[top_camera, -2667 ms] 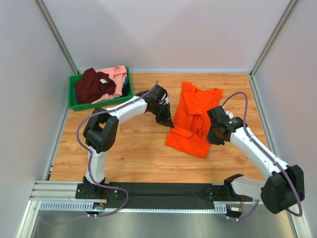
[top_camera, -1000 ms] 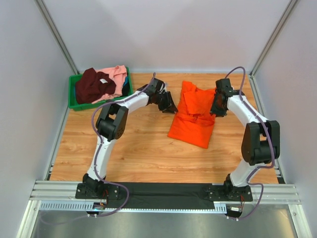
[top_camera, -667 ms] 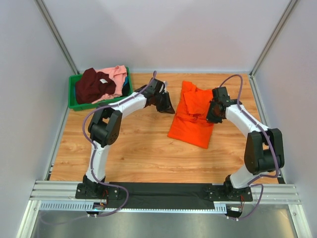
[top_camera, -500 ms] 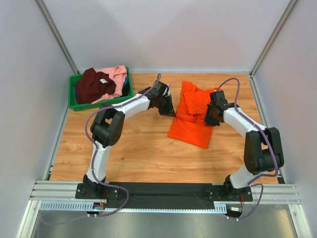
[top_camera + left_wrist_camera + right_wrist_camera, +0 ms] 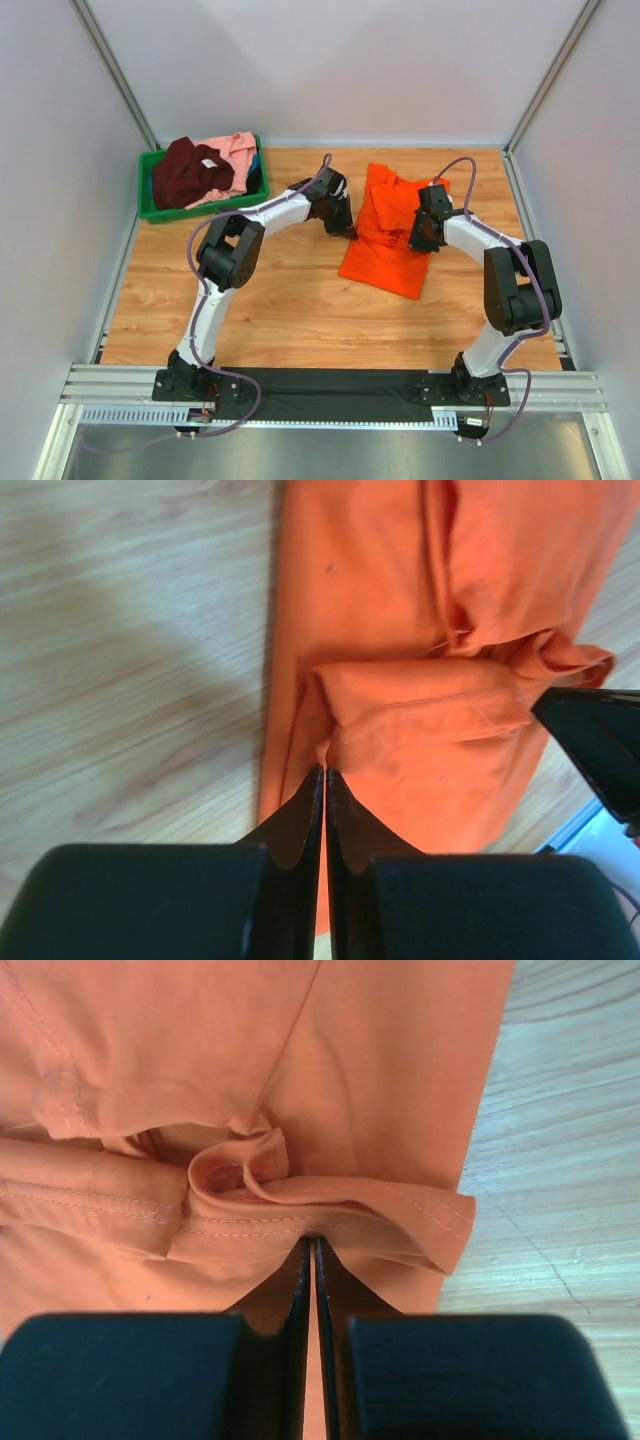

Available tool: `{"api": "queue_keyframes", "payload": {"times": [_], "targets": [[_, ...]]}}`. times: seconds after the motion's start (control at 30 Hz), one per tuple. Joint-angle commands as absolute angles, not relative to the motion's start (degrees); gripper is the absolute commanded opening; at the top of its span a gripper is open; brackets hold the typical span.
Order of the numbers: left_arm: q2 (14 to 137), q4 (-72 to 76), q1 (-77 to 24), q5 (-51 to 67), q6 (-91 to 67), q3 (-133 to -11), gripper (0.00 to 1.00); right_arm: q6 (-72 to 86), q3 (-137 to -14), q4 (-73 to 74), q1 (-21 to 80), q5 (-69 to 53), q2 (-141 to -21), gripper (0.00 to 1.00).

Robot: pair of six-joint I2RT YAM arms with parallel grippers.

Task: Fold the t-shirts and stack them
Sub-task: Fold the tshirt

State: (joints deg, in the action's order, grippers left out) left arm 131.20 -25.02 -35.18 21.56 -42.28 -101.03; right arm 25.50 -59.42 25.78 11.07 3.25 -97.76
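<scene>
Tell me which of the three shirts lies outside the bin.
The orange shirt: it lies partly folded on the table, while the maroon shirt and the pink shirt are heaped in the green bin.

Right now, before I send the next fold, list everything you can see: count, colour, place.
orange t-shirt: one, bright orange, part-folded on the table's far right half
maroon t-shirt: one, dark maroon with a white label, bundled in the bin
pink t-shirt: one, light pink, in the bin behind the maroon one
green bin: one, green, far left corner of the table
wooden table: one, light wood
left claw: one, black, shut at the orange t-shirt's left edge
right claw: one, black, shut on its right edge at a folded hem
</scene>
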Motion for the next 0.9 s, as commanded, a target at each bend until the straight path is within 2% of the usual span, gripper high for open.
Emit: {"api": "queue_keyframes", "payload": {"times": [0.0,0.37,0.87], "targets": [[131.3,-23.3,-35.4,22.7,-42.8,-105.0,0.07,25.4,-61.6,22.9,11.0,6.2,-97.6,0.05],[135.7,-21.8,-35.2,23.6,-43.3,-111.6,0.09,25.5,-64.4,26.5,11.2,4.8,-94.3,0.05],[138.6,-17.8,-32.7,25.8,-47.1,-115.3,0.11,26.5,-57.0,25.2,12.0,-1.0,-91.1,0.06]]}}
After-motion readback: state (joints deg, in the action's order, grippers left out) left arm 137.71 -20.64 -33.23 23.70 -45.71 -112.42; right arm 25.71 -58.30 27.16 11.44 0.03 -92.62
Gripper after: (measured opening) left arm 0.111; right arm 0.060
